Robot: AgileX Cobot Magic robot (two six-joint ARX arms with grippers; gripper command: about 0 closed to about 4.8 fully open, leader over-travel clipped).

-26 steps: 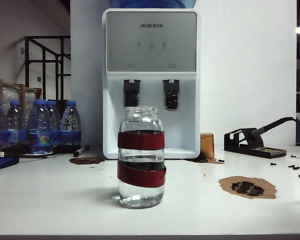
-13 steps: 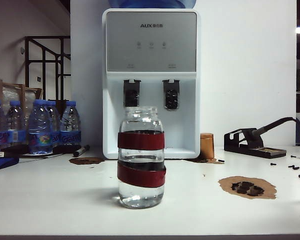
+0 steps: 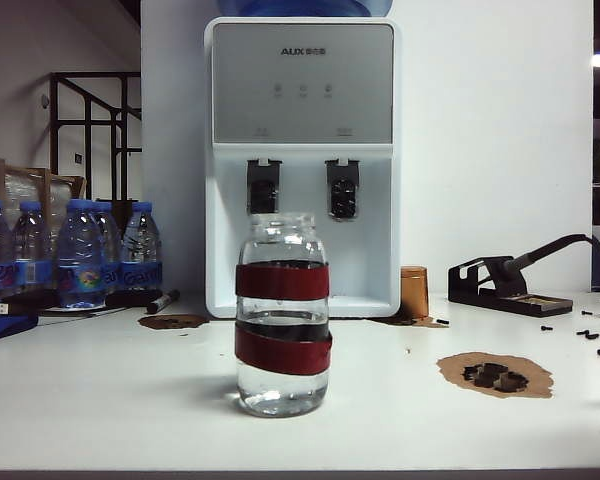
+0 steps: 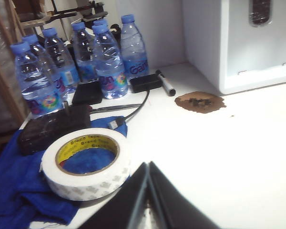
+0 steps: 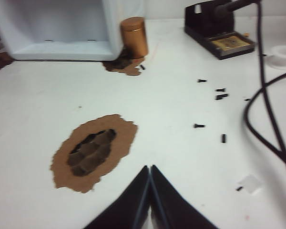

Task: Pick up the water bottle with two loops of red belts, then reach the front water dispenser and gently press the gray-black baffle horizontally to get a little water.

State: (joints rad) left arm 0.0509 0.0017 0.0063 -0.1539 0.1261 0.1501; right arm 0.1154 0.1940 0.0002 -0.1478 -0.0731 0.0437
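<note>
Bottle (image 3: 282,315) stands alone before dispenser (image 3: 302,160); left hand (image 4: 148,168) and right hand (image 5: 149,171) clenched, apart.

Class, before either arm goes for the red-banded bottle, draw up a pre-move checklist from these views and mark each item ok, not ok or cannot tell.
1. Water bottle upright on the table, mouth uncapped: ok.
2. Nothing between bottle and water dispenser: ok.
3. Baffle unobstructed: ok.
4. Left gripper open for grasping: not ok, jaws shut, above the table near the tape roll.
5. Right gripper open: not ok, shut, above the table near the brown patch.
6. Bottle in either wrist view: not ok.
</note>
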